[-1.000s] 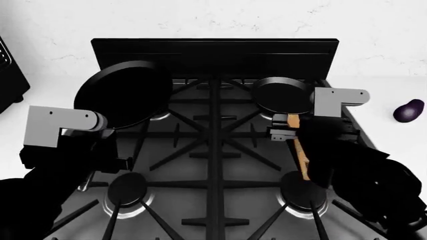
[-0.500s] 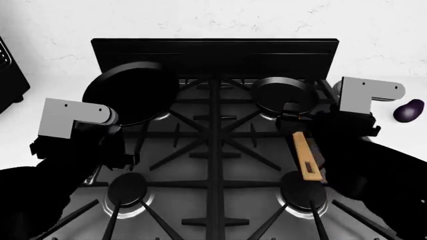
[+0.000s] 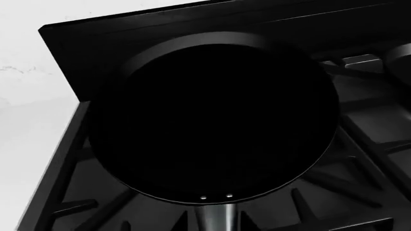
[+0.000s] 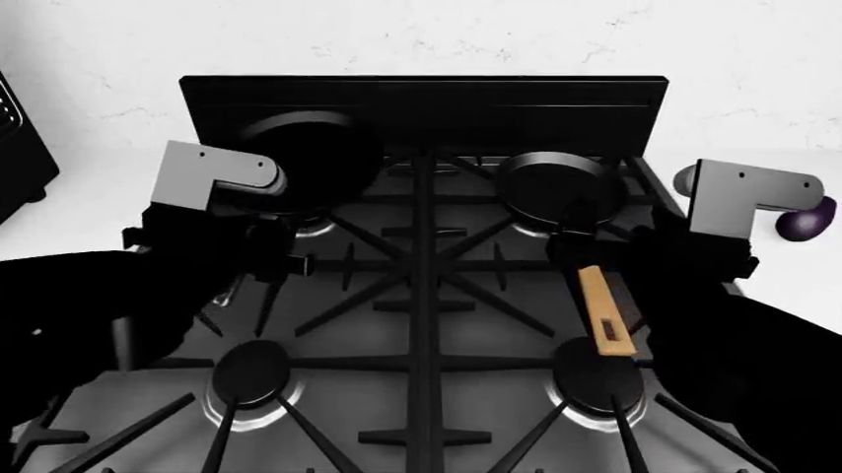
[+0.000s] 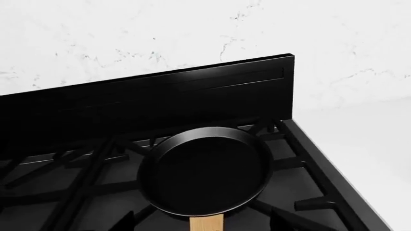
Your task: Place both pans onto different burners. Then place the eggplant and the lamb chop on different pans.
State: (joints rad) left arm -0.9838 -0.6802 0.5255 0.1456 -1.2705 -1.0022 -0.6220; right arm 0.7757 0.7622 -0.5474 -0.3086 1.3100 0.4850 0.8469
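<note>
Head view: 1 pan sits on the stove's (image 4: 421,296) rear burners, the wooden-handled pan (image 4: 559,189) upper right; the flat pan upper left is still held up by the left gripper. The eggplant (image 4: 806,219) lies on the counter (image 4: 776,266) at the right edge, partly behind the right arm. Left gripper (image 4: 270,258) and right gripper (image 4: 579,241) are dark; I cannot tell the right one's state.
</note>
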